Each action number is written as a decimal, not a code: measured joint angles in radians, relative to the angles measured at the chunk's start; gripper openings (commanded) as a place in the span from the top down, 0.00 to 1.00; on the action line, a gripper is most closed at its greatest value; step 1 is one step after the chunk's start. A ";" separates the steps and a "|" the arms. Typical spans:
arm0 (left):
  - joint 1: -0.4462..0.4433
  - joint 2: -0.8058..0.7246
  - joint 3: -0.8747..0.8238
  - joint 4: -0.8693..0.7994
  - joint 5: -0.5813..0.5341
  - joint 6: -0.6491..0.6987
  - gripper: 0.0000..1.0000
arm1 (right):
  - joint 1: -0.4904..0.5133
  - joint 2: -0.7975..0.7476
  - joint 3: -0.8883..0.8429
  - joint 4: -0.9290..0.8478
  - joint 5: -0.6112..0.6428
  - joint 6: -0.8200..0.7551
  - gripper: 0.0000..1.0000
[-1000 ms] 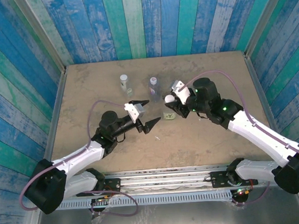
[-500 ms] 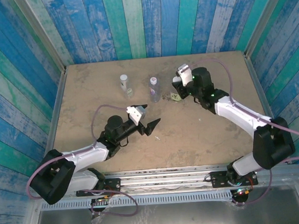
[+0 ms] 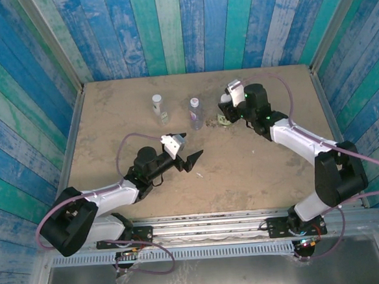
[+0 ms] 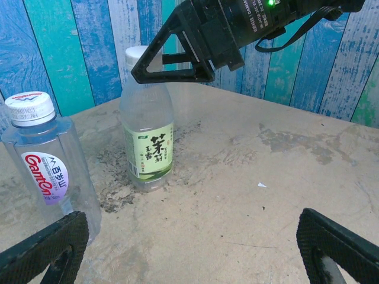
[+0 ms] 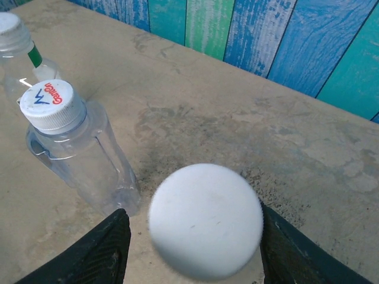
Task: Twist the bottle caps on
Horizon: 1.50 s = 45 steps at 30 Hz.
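That white cap (image 5: 204, 222) looks light and slick, pinch its rim; your right gripper (image 5: 195, 248) straddles it, grip unclear, left gripper (image 4: 189, 248) wide open.

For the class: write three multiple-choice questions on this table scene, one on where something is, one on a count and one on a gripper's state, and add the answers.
1. Where is the green-labelled bottle?
A lying flat by the arm bases
B upright at the right gripper
C stacked on another bottle

2. How many bottles stand on the table?
A one
B five
C three

3. The left gripper is:
A open, holding nothing
B shut on a cap
C shut on a bottle

Answers:
1 B: the left wrist view shows that gripper at the bottle's white cap.
2 C: the green-labelled bottle, the pink-labelled bottle and the plain bottle stand there.
3 A: its jaws stand wide apart over bare table.
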 measured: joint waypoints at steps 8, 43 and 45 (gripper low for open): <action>0.000 -0.001 0.000 -0.018 -0.009 0.000 0.06 | -0.005 -0.013 0.039 -0.020 -0.007 -0.006 0.15; 0.539 0.006 -0.197 0.131 -0.337 0.090 0.06 | -0.352 -0.081 -0.613 0.555 0.191 0.068 0.00; 0.557 0.076 -0.180 0.181 -0.330 0.085 0.06 | -0.353 -0.033 -0.615 0.596 0.179 0.065 0.00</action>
